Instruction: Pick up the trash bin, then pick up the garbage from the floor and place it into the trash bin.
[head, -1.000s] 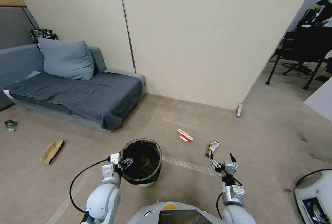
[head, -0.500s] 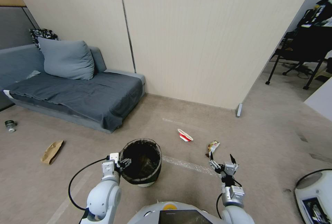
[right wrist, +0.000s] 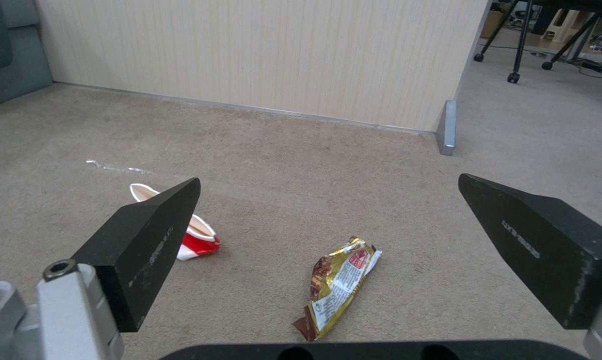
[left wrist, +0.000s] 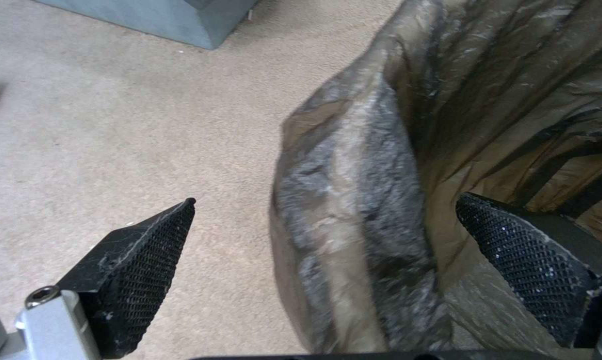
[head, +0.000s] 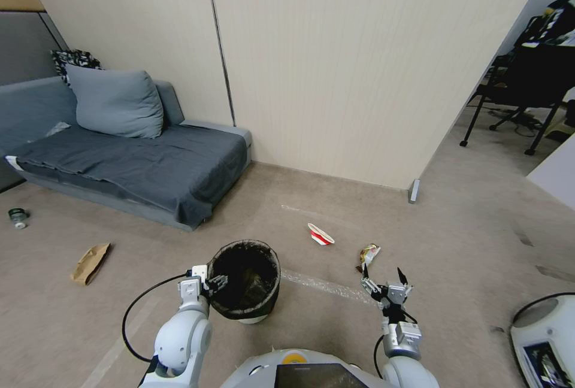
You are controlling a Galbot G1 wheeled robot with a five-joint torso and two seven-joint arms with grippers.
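Observation:
The trash bin [head: 245, 283], white with a black liner over its rim, stands on the carpet just ahead of me. My left gripper [head: 217, 282] is open at its near-left rim. In the left wrist view that gripper [left wrist: 326, 200] straddles the lined rim [left wrist: 354, 200], one finger outside and one inside, not touching it. My right gripper [head: 383, 276] hangs open above the floor. The right wrist view looks past its open fingers [right wrist: 148, 245] at a shiny snack wrapper [right wrist: 338, 282] and a crushed red-and-white cup [right wrist: 189, 235]. More garbage lies far left: a brown paper bag [head: 90, 262] and a small bottle [head: 18, 218].
A grey sofa [head: 120, 160] stands at the left against the beige wall [head: 359, 76]. The cup [head: 320, 234] and wrapper [head: 368, 254] lie between bin and wall. A clear plastic strip [head: 323, 285] lies beside the bin. Black chairs [head: 527, 88] stand back right, a white device [head: 545, 340] near right.
The left arm has shifted slightly at the bin's rim. The bin, the litter and the right gripper stay where they were.

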